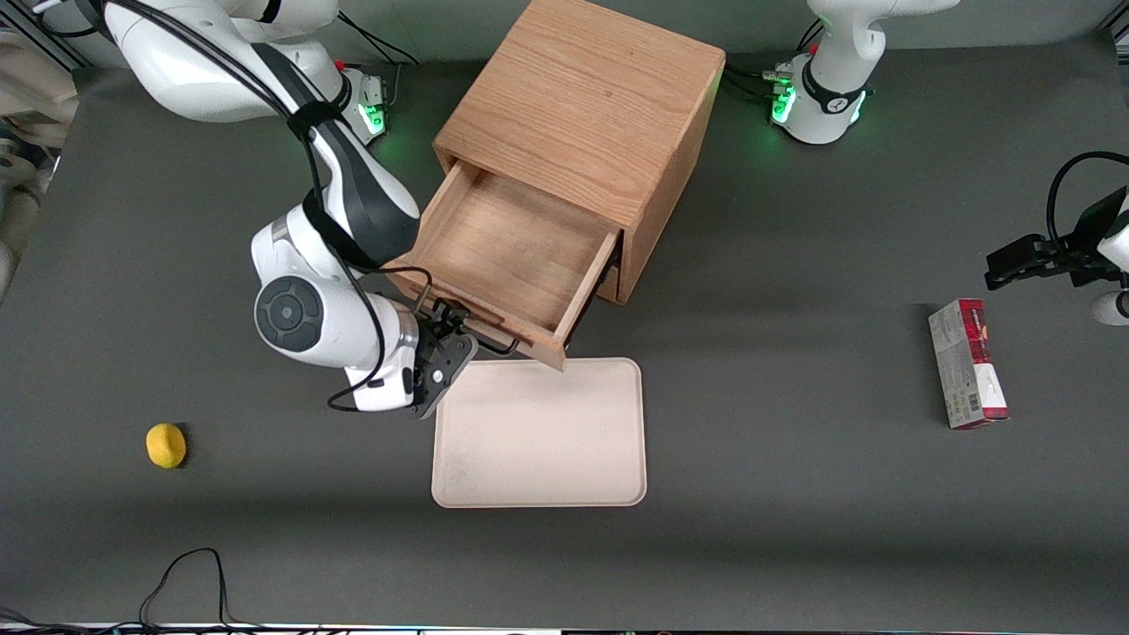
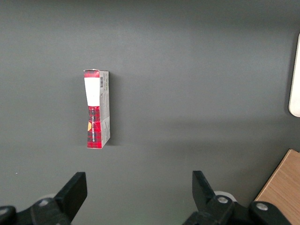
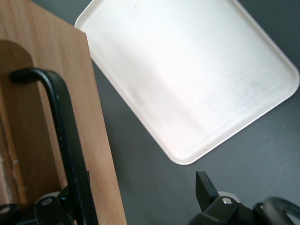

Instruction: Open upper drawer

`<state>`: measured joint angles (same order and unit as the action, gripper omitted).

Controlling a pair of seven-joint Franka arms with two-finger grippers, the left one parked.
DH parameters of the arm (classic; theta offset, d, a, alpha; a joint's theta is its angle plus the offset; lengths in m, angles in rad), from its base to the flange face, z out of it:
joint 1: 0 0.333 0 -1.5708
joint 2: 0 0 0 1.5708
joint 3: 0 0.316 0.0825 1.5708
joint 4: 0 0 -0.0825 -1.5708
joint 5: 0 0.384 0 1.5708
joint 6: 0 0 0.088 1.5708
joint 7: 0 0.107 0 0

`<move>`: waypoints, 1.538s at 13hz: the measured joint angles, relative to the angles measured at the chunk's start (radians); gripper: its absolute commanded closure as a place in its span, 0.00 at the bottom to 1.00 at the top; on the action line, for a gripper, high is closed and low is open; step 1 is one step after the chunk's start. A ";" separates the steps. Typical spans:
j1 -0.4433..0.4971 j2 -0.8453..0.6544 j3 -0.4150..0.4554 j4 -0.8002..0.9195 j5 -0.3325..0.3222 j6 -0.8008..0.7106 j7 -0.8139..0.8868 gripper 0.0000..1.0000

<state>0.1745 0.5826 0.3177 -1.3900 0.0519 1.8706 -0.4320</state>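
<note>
Grey bench [image 1: 794,529] is seen under a cabinet [image 1: 586,106]; its upper drawer [image 1: 507,256] is pulled out, front edge overhanging a tray [image 1: 540,434]. Gripper [image 1: 452,328] jaws are spread around the handle [image 3: 65,140].

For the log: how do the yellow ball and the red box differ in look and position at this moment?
The yellow ball is small and round; the red box is long and flat-sided, with plaid print and a white label.

The ball lies toward the working arm's end of the table; the box toward the parked arm's end.

Shared: both rest on the dark table, apart from the tray, untouched. The gripper is at the handle of the pulled-out upper drawer.
</note>
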 measured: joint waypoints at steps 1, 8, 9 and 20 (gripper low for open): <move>0.001 0.010 0.000 0.016 -0.004 -0.001 0.000 0.00; 0.005 0.003 -0.042 0.119 -0.012 -0.050 0.032 0.00; 0.005 -0.007 -0.043 0.128 -0.012 -0.079 0.049 0.00; -0.008 -0.436 -0.373 -0.135 0.007 -0.241 0.488 0.00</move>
<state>0.1661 0.1468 -0.0555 -1.5249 0.0589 1.6295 0.0560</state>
